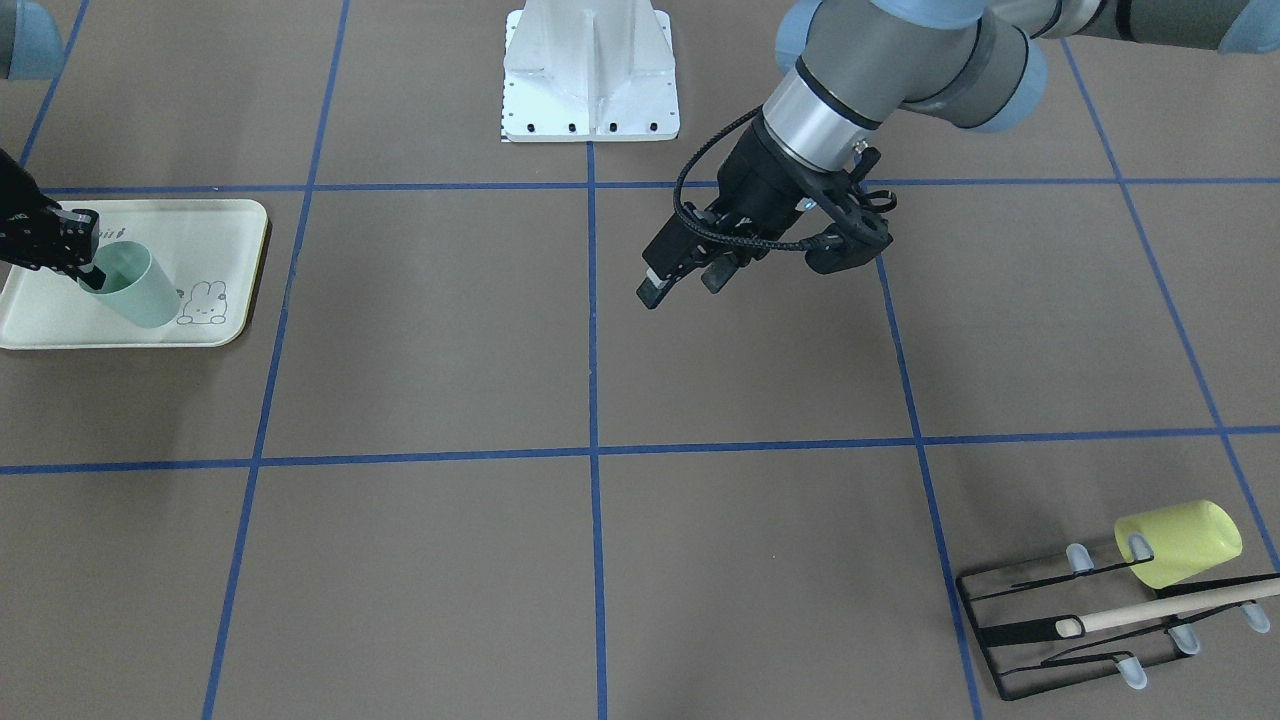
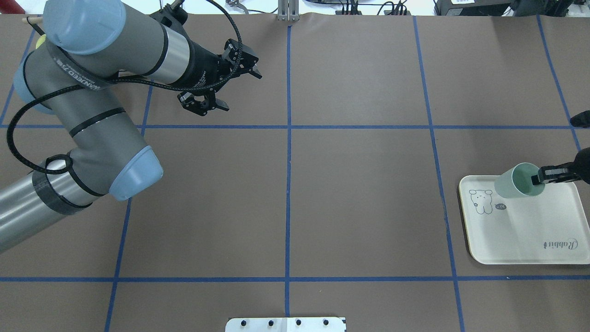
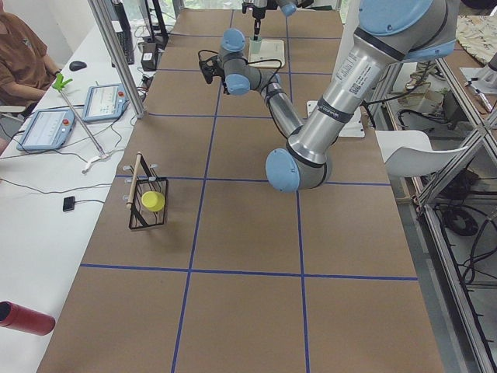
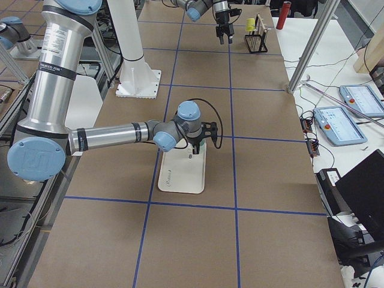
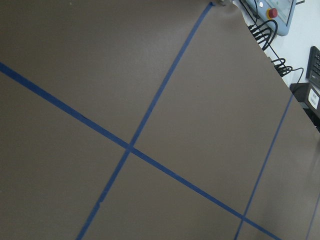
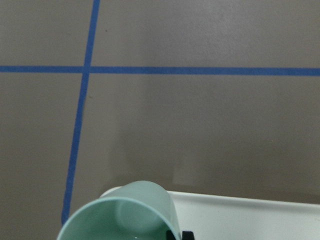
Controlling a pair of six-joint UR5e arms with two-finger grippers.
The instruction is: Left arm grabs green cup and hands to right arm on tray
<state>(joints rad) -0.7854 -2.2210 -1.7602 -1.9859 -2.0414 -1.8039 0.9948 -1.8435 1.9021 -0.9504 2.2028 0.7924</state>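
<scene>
My right claw (image 2: 537, 179) is clamped on the rim of the green cup (image 2: 512, 181), holding it tilted over the tray (image 2: 530, 244), I think for setting it down, while my left claw (image 2: 236, 88) hangs apart and empty, far from the tray.

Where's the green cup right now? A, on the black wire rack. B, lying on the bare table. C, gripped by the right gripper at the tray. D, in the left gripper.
C: the right gripper clamps the rim of the green cup at the tray; the left gripper is empty.
</scene>
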